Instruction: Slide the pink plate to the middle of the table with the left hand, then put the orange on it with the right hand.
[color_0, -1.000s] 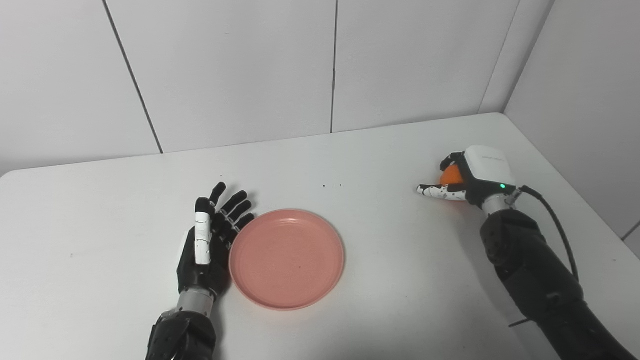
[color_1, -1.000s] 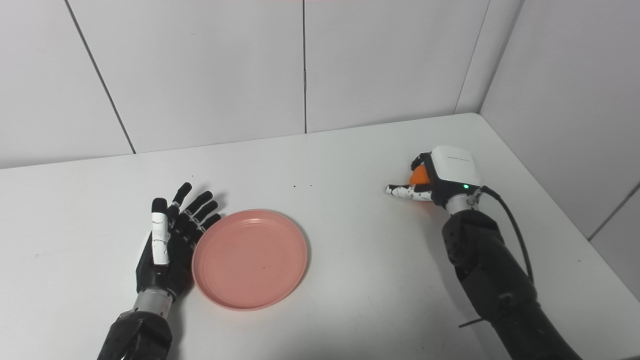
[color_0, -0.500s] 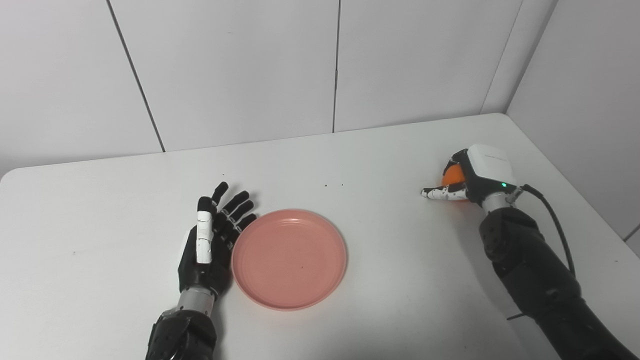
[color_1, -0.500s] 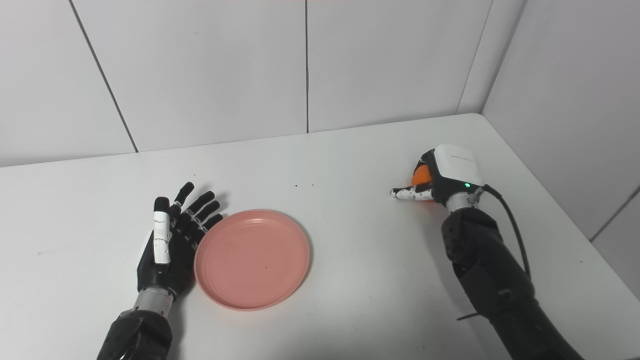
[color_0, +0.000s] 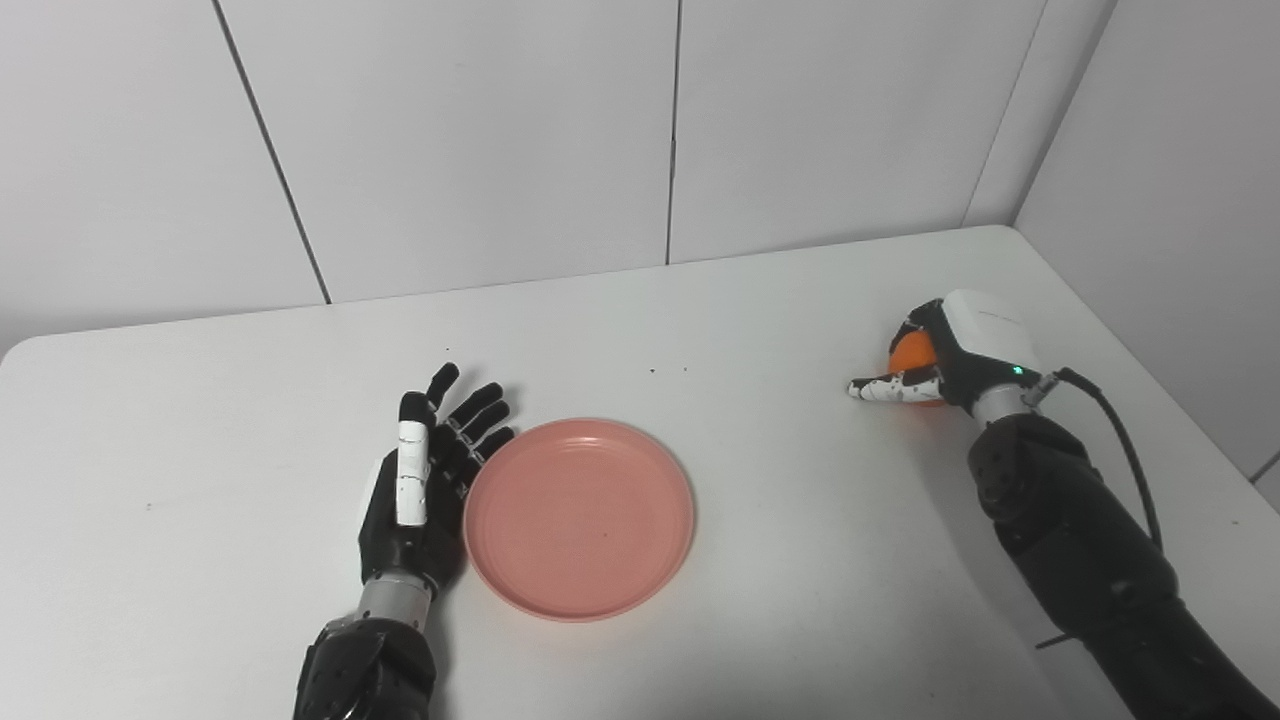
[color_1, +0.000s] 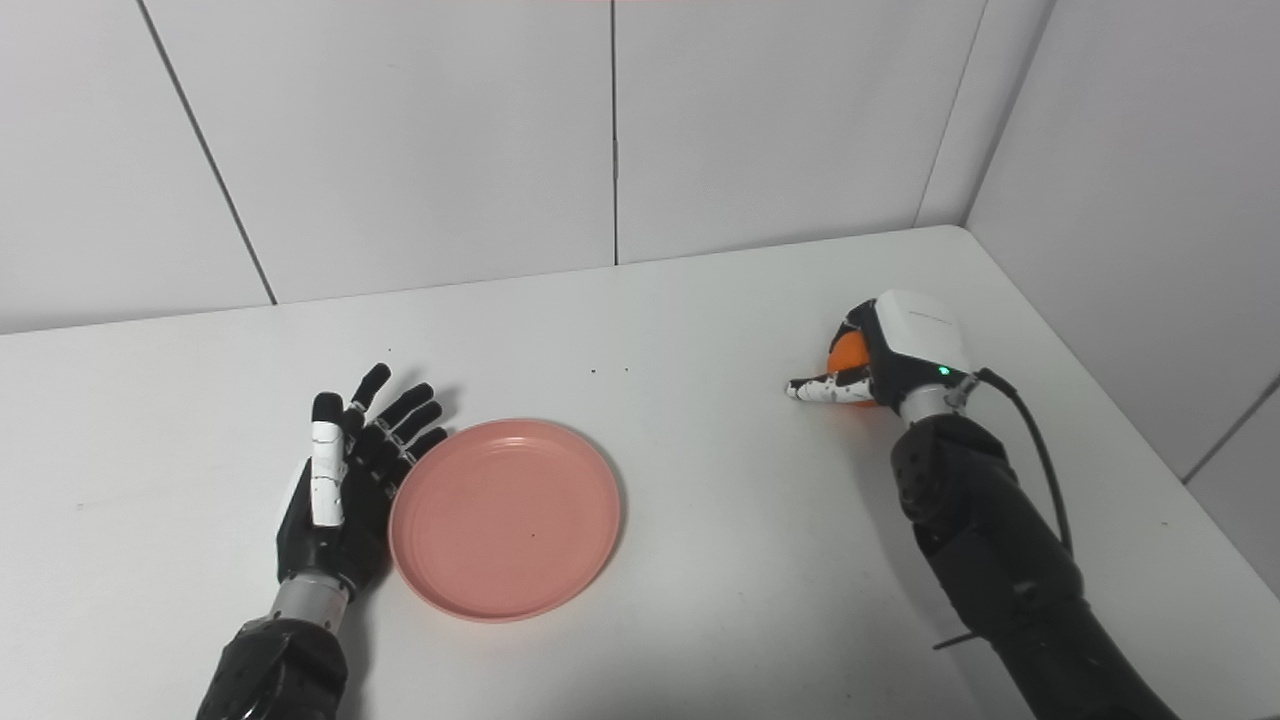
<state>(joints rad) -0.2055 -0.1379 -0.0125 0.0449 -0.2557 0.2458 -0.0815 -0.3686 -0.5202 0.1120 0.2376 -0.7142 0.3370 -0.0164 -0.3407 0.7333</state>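
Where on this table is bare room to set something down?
Bare stretches: between the round pink plate and the right hand on the orange; the far strip along the wall; left of the left hand. Crowded only where that open hand meets the plate.

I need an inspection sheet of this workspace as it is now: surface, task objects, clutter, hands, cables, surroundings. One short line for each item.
Surface: white table, a few small dark specks near its middle.
Pink plate: flat on the table, near the middle, nothing on it.
Orange: far right of the table, mostly hidden inside the right hand; whether it is lifted cannot be told.
Clutter: nothing seen.
Left hand: open, fingers spread, lying against the plate's left rim.
Right hand: shut on the orange, thumb pointing toward the plate.
Cables: one black cable runs from the right wrist down along the forearm.
Surroundings: plain white wall panels behind and on the right.
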